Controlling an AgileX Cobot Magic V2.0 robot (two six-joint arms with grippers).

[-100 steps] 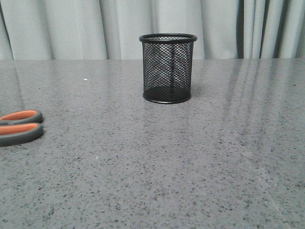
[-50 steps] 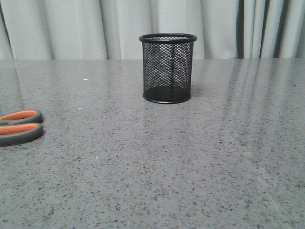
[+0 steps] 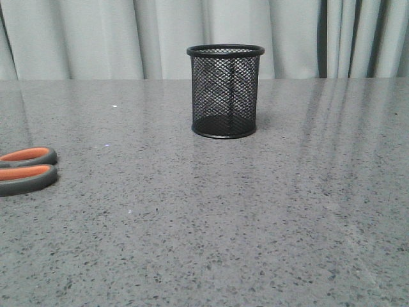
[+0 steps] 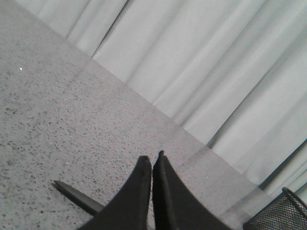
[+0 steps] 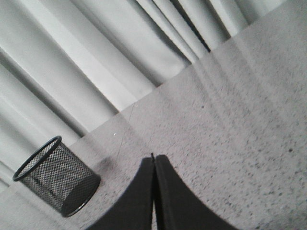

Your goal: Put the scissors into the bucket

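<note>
Left gripper [image 4: 152, 165] fingers pressed together, holding nothing; scissors blade tip [image 4: 76, 196] on tabletop [image 4: 57, 129] just beside it. Right gripper [image 5: 154, 165] also closed, empty, bucket [image 5: 55, 176] well off to its side. Front view: scissors [image 3: 25, 170] flat at left edge, bucket [image 3: 225, 91] upright mid-tabletop, unchanged over last second. Judgement: pickup not yet begun; left arm nearest.

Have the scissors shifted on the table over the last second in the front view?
No. The scissors lie at the same spot by the left edge, with the same gap to the bucket, which also stands where it was.
</note>
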